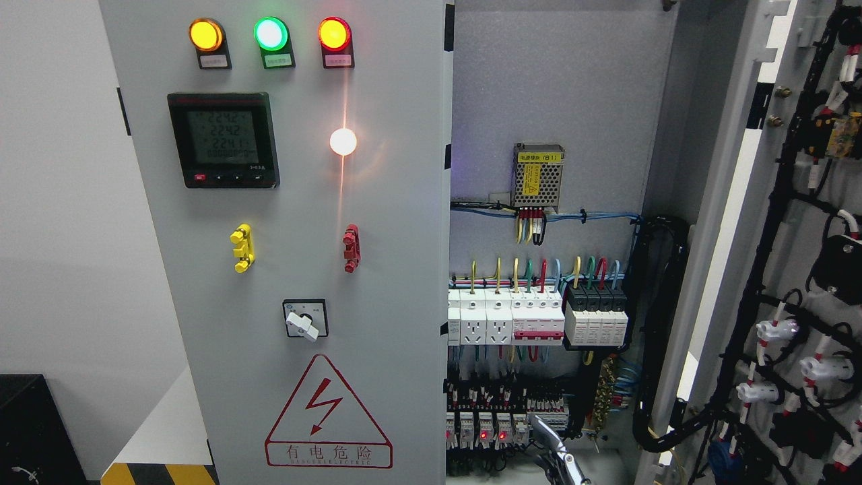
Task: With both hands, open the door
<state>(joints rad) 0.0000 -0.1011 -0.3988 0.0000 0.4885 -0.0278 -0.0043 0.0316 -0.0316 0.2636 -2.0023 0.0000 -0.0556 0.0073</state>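
The grey left door [283, 202] of the electrical cabinet stands shut. It carries four lit lamps, a meter [223, 140], a yellow handle [242, 248], a red handle [351, 248] and a rotary switch [305, 319]. The right door [794, 269] is swung wide open to the right, and its inner side shows black cable harnesses. Only a silver part of my right hand [553, 446] shows, at the bottom edge in front of the open cabinet's lower terminals. It touches neither door. My left hand is out of sight.
Inside the cabinet [552, 87] are a power supply [538, 175], rows of breakers [539, 316] and coloured wiring. A black box [34, 424] sits low at the left by a white wall. Yellow-black floor tape [158, 473] runs below the left door.
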